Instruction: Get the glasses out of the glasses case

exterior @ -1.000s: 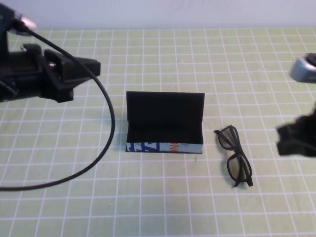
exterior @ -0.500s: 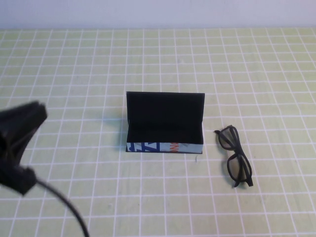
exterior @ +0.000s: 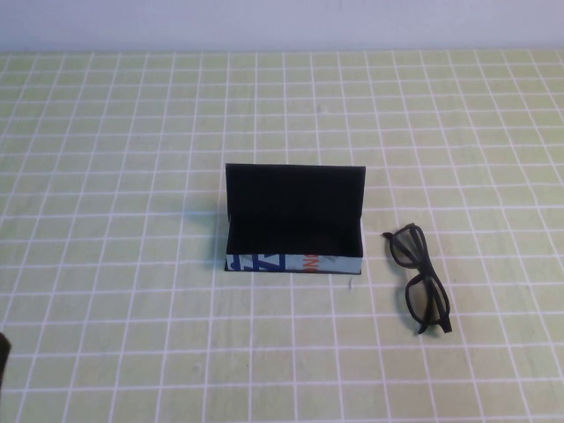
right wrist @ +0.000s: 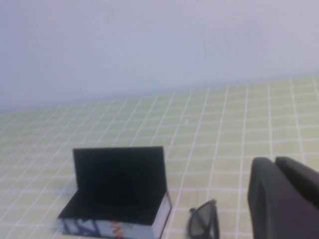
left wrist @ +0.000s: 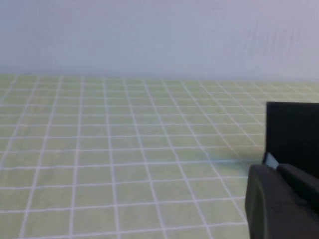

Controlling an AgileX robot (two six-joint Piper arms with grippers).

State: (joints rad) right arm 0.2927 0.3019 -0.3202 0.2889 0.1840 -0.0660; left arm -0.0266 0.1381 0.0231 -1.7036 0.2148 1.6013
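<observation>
The glasses case point(exterior: 293, 222) stands open at the middle of the mat, black lid upright, black lining bare, pale blue lettered front facing me. The black glasses point(exterior: 418, 278) lie folded on the mat just to the right of the case, apart from it. Both arms are drawn back out of the high view. My left gripper point(left wrist: 277, 170) is shut and empty, well away from the case. My right gripper point(right wrist: 272, 161) is shut and empty, well back from the case point(right wrist: 119, 189) and the glasses point(right wrist: 204, 225).
A green mat point(exterior: 132, 132) with a white grid covers the table. A pale wall point(exterior: 282, 22) runs along the far edge. A dark sliver of the left arm point(exterior: 3, 352) shows at the near left edge.
The left arm has pulled back from the upper left, down past the near left edge, almost out of the high view. The right arm has left it. Case and glasses have not moved.
</observation>
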